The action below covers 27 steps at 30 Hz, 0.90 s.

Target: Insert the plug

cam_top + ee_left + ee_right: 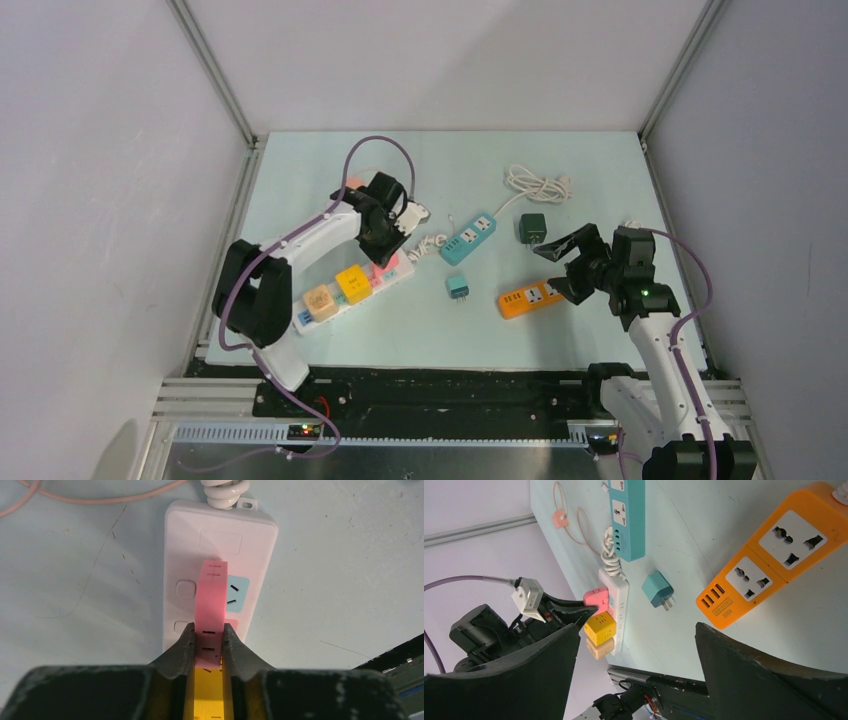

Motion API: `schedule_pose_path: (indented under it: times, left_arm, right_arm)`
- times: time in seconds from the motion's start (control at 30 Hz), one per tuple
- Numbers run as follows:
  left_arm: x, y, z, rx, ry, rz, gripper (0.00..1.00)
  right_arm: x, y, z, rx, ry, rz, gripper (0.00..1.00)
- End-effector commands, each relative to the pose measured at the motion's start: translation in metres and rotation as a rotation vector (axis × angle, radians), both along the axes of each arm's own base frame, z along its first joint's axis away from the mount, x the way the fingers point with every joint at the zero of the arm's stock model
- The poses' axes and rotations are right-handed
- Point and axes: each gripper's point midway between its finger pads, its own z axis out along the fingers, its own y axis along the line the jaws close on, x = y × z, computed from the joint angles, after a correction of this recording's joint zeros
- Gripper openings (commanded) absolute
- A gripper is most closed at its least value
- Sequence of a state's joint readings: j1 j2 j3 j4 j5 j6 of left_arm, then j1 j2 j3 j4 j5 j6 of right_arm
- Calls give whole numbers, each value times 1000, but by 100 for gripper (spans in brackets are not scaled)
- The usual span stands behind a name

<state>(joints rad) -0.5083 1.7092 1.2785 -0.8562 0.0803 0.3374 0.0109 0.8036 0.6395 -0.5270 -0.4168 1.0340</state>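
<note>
Pink plug [212, 600], long axis along white strip [250, 545], clamped by left end effector [209, 630]; right end effector [636, 630] spread wide.

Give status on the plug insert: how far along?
Done: a yellow block and a peach block sit on the white power strip. In hand: the left gripper is shut on the pink plug, over the strip beside the blue socket. Left: confirm seating, which is unclear here, then release. The right gripper is open and empty.
</note>
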Motion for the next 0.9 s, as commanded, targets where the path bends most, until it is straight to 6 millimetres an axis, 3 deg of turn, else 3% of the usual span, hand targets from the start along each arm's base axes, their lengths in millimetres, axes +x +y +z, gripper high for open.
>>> schedule_pose_path:
  times: [0.0,0.17,0.27,0.3,0.33,0.4,0.63,0.87]
  left_arm:
    - [-10,-2,-16,18,49,22,0]
    - [-19,9,-30,82,63,8,0]
    - [-16,9,-28,87,48,7,1]
    - [-13,9,-26,89,35,7,15]
    - [-8,12,-22,108,6,16,76]
    - [1,16,-13,125,-42,25,97]
    - [27,-1,40,32,-186,17,100]
    - [24,-9,95,-91,-307,44,100]
  right_arm:
    - [0,0,1,-12,-12,12,89]
    - [1,1,0,-5,-10,23,89]
    - [1,1,-1,-12,-9,26,90]
    - [1,-1,-3,-27,-6,19,94]
    - [0,-3,-4,-36,-5,13,96]
    - [-1,-8,-7,-68,-1,-4,99]
    - [-4,-9,-8,-77,2,3,100]
    - [-8,-15,-18,-122,34,-6,98]
